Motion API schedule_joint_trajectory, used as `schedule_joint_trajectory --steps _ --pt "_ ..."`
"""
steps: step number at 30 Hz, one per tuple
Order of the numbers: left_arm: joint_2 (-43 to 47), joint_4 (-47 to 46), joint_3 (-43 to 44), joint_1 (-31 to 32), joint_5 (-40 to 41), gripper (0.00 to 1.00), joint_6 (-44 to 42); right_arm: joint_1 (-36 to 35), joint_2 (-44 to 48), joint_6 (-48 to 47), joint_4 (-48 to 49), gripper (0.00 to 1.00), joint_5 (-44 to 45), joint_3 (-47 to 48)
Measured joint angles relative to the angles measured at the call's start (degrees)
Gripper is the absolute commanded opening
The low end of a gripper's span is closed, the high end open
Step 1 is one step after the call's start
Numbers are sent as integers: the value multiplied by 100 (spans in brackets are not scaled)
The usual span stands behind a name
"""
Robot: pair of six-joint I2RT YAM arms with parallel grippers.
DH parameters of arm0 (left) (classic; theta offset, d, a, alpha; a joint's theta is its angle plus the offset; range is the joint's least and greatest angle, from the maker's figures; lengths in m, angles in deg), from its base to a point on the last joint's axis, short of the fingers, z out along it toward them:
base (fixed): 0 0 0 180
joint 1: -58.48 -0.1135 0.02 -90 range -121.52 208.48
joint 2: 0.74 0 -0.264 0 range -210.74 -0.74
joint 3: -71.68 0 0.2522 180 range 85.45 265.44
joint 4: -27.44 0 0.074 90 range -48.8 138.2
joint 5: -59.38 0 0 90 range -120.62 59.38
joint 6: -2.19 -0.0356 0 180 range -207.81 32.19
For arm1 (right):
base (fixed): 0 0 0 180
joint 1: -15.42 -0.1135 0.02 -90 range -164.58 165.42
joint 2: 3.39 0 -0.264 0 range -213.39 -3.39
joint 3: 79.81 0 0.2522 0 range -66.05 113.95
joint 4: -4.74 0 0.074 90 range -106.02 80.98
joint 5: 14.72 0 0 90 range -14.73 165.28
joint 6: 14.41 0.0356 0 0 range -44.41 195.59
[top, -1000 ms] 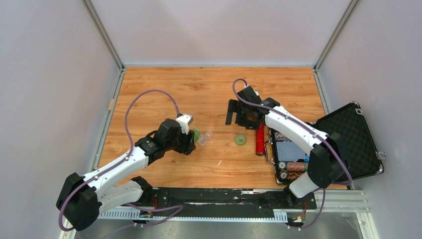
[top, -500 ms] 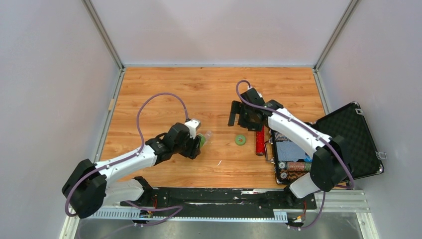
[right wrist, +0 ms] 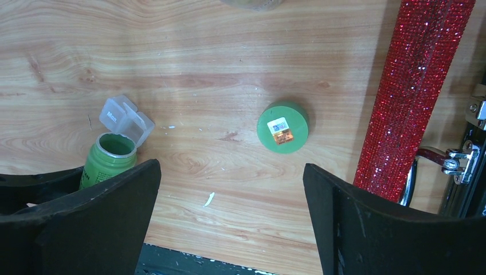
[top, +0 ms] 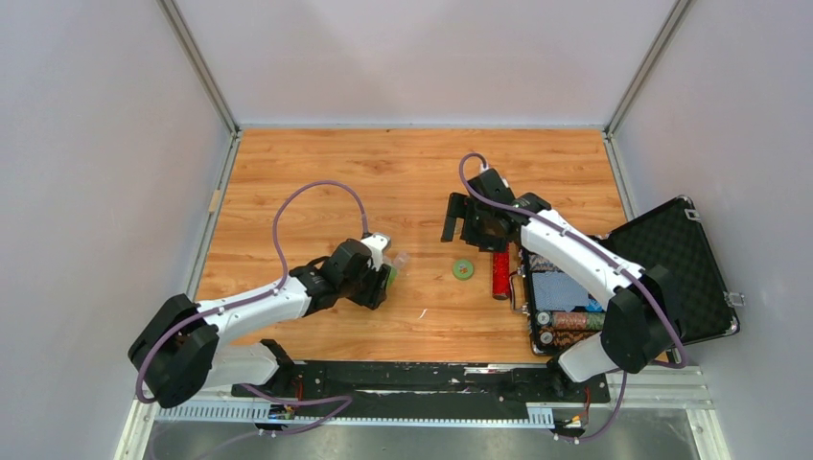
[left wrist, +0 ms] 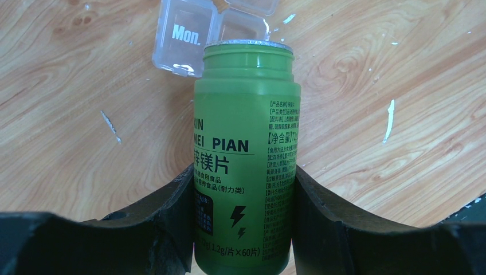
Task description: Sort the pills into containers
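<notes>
My left gripper [top: 380,284] is shut on a small green pill bottle [left wrist: 245,154], uncapped, its open mouth tilted toward a tiny clear plastic box [left wrist: 189,37] marked "Mon." with its lid open. The bottle [right wrist: 110,157] and the box [right wrist: 126,118] also show in the right wrist view, the box touching the bottle's mouth; the box [top: 400,259] is a small clear shape in the top view. The bottle's green cap [top: 463,269] lies on the table, and shows in the right wrist view [right wrist: 282,126]. My right gripper [top: 470,222] is open and empty above the table, behind the cap. No pills show.
A red glittery tube [top: 501,268] lies right of the cap, against an open black case [top: 671,259] of poker chips at the right edge. The tube also shows in the right wrist view [right wrist: 421,86]. Small white flecks lie on the wood.
My left gripper has moved down with the green bottle, keeping its mouth by the clear box. The right gripper has shifted slightly right.
</notes>
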Motion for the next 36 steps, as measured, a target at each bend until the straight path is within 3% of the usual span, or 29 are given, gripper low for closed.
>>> schedule_joint_trajectory --steps 36 --pt "-153 765 715 11 107 0 -42 35 44 131 35 95 -144 -280"
